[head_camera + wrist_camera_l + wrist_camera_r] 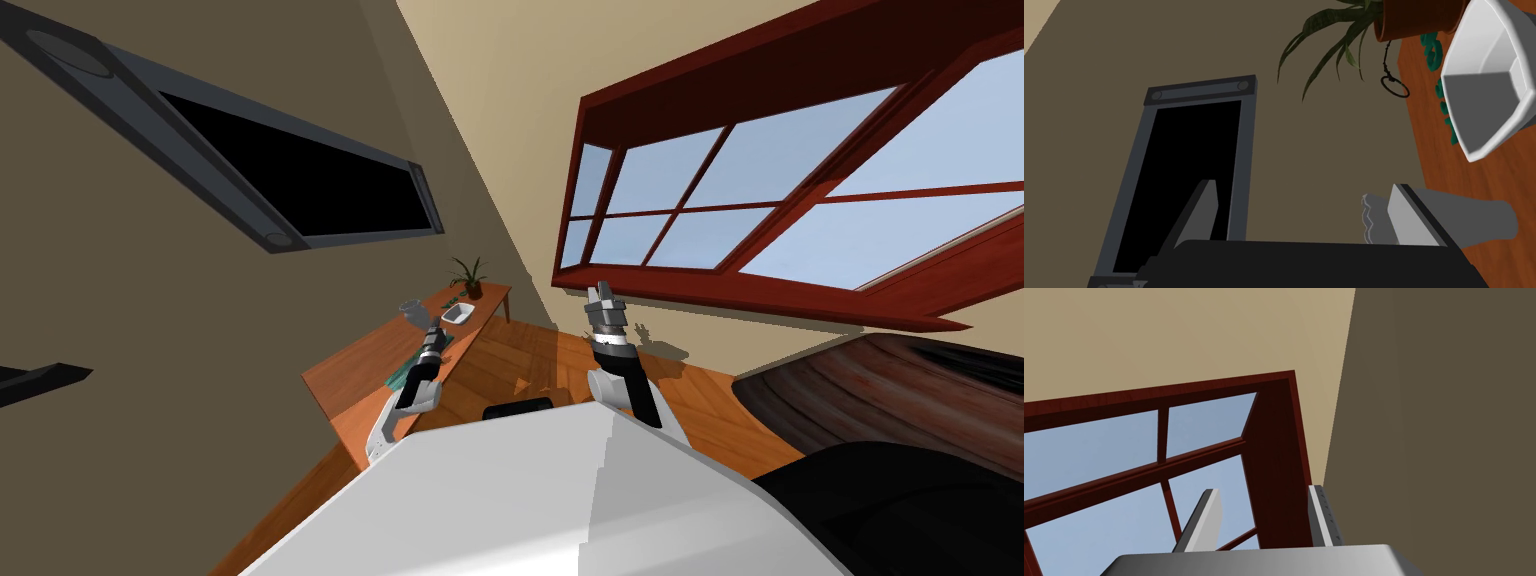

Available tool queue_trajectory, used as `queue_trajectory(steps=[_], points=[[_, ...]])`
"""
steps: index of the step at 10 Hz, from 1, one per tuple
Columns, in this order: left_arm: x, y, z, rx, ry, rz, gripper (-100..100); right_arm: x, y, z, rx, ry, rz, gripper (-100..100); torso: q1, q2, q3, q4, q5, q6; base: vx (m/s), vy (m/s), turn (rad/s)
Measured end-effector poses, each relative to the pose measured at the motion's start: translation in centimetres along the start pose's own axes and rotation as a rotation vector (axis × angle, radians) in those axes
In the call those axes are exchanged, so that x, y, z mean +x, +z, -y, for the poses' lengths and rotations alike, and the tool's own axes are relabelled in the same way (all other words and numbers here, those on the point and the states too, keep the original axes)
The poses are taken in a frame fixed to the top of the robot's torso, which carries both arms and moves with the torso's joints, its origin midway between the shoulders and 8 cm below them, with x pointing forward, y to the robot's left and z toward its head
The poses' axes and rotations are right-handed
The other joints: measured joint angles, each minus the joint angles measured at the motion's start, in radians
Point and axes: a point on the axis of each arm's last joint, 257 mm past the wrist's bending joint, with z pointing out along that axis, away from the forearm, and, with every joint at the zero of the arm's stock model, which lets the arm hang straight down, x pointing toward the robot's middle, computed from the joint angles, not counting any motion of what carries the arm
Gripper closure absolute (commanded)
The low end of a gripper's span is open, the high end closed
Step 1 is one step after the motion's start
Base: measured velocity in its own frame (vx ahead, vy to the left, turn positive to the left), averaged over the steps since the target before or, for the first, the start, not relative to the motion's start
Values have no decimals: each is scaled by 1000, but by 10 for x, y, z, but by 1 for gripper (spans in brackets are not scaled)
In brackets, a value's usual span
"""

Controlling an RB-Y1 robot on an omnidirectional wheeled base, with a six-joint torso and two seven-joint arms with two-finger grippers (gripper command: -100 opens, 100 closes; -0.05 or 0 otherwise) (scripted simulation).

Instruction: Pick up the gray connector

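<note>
Head view: orange wooden table (350, 375) sits left of centre against the brown wall. The gray connector (410, 312) lies on it near the wall side, just left of a white bowl (458, 315), with a potted plant (467, 272) at the far end of the table above them in the frame. Left gripper (434, 328) is over the table, close to the connector and the bowl. Left wrist view: left gripper (1302, 185) has its fingers (1406, 215) spread apart with nothing clamped. The gray connector (1474, 222) lies on the table (1474, 170) right behind one finger, its jagged end poking just inside the gap; cannot tell if they touch. Beyond it are the white bowl (1484, 85), green chain pieces (1434, 50), a key ring (1395, 86) and the plant pot (1419, 20). A dark screen (290, 180) hangs on the wall, upper left of the head frame. Right gripper (601, 293) is raised at centre frame in front of the red-framed window (760, 200), well apart from the table. In the right wrist view, the right gripper (1264, 489) has its fingers apart and holds nothing.
</note>
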Motion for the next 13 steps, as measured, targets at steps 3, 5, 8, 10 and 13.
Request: queue_trajectory(steps=[3, 5, 8, 10, 13], points=[[-3, 7, -31, -84, -26, 13, -100, 0, 0, 0, 0, 0, 0, 0, 2, 0, 0, 0, 0, 0, 8, 1, -1], [0, 6, -59, -162, -52, 21, -100, 0, 0, 0, 0, 0, 0, 0, 3, 0, 0, 0, 1, 0, 9, 18, -1], [3, 6, -100, -280, -84, 27, -100, 0, 0, 0, 0, 0, 0, 0, 5, 0, 0, 0, 1, 0, 8, 43, -5], [8, 7, -122, -342, -95, 25, -100, 0, 0, 0, 0, 0, 0, 0, 5, 0, 0, 0, 1, 0, 3, 35, -5], [14, 2, -155, -448, -106, 19, -100, 0, 0, 0, 0, 0, 0, 0, 6, 1, 0, 0, 1, 0, 2, 62, -12]])
